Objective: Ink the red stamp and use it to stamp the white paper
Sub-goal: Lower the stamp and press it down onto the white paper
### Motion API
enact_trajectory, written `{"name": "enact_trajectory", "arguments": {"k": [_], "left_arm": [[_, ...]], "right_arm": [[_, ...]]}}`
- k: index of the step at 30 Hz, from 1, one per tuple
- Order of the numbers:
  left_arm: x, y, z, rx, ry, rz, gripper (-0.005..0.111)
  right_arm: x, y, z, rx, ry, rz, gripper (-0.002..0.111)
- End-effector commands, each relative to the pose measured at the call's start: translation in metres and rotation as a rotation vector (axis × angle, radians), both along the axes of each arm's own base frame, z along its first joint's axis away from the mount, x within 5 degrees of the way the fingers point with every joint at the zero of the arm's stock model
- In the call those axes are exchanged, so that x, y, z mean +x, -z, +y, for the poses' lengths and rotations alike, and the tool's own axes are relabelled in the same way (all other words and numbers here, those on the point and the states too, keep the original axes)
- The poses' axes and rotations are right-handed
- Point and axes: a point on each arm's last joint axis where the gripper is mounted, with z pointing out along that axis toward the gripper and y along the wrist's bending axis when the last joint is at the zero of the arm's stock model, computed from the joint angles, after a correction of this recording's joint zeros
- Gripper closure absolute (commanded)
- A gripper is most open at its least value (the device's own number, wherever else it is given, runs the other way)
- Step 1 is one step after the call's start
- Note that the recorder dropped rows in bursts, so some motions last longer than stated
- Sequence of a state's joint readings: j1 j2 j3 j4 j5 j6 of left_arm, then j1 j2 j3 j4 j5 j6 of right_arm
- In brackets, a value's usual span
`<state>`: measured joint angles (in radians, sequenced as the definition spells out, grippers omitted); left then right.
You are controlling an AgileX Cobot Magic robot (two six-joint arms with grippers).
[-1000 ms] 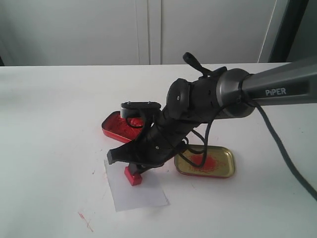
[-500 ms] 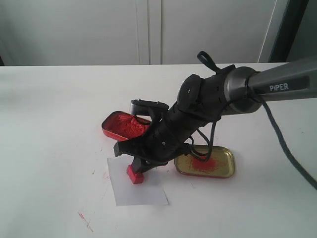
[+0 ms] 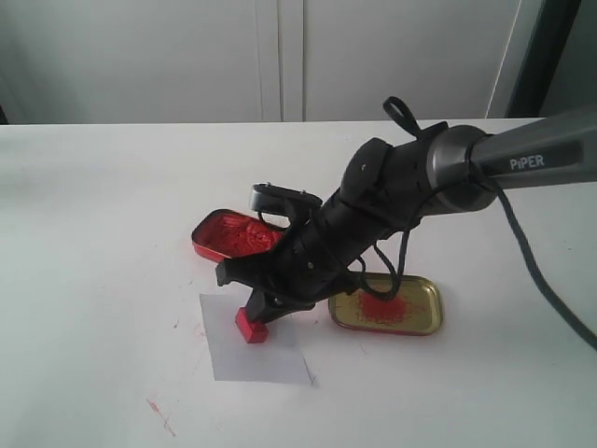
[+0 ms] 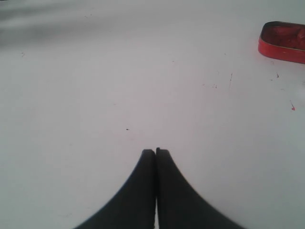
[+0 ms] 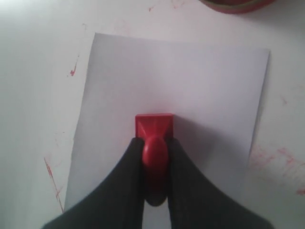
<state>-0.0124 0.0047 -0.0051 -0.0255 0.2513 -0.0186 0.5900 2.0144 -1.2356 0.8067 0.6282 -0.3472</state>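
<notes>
My right gripper (image 3: 261,310) (image 5: 154,143) is shut on the handle of the small red stamp (image 3: 250,326) (image 5: 154,128). The stamp's square base sits over the white paper (image 3: 256,353) (image 5: 176,90), at its upper left part in the exterior view; whether it presses on the sheet I cannot tell. In the left wrist view my left gripper (image 4: 156,151) is shut with nothing in it, over bare tabletop. It does not show in the exterior view.
The red tin of paste (image 3: 229,235) (image 4: 284,40) lies behind the paper, partly hidden by my right arm. The gold tin lid (image 3: 396,305) with a red smear lies right of the paper. Red ink marks (image 3: 160,415) dot the white table (image 3: 93,243).
The right gripper has drifted slightly left and back with the stamp, and the arm's wrist has shifted right. The paper has slid a little along with it.
</notes>
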Motion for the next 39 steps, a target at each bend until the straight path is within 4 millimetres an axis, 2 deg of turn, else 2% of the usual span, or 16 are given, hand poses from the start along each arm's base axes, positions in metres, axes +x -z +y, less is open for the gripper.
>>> {"name": "enact_trajectory", "arguments": {"k": [1, 12, 19, 29, 32, 39], "left_arm": [[0.000, 0.001, 0.000, 0.002, 0.000, -0.005, 0.107], [0.000, 0.001, 0.000, 0.002, 0.000, -0.005, 0.107], [0.000, 0.001, 0.000, 0.002, 0.000, -0.005, 0.107], [0.000, 0.001, 0.000, 0.002, 0.000, -0.005, 0.107], [0.000, 0.001, 0.000, 0.002, 0.000, -0.005, 0.107], [0.000, 0.001, 0.000, 0.002, 0.000, -0.005, 0.107]], "right_arm": [[0.002, 0.000, -0.004, 0.008, 0.006, 0.004, 0.108], [0.003, -0.015, -0.004, 0.041, 0.018, -0.027, 0.108], [0.005, -0.011, -0.004, 0.104, 0.024, 0.019, 0.108], [0.007, 0.001, -0.010, 0.103, 0.013, 0.076, 0.108], [0.007, -0.007, -0.010, 0.102, -0.031, 0.022, 0.108], [0.006, -0.031, -0.008, 0.055, -0.204, -0.239, 0.108]]}}
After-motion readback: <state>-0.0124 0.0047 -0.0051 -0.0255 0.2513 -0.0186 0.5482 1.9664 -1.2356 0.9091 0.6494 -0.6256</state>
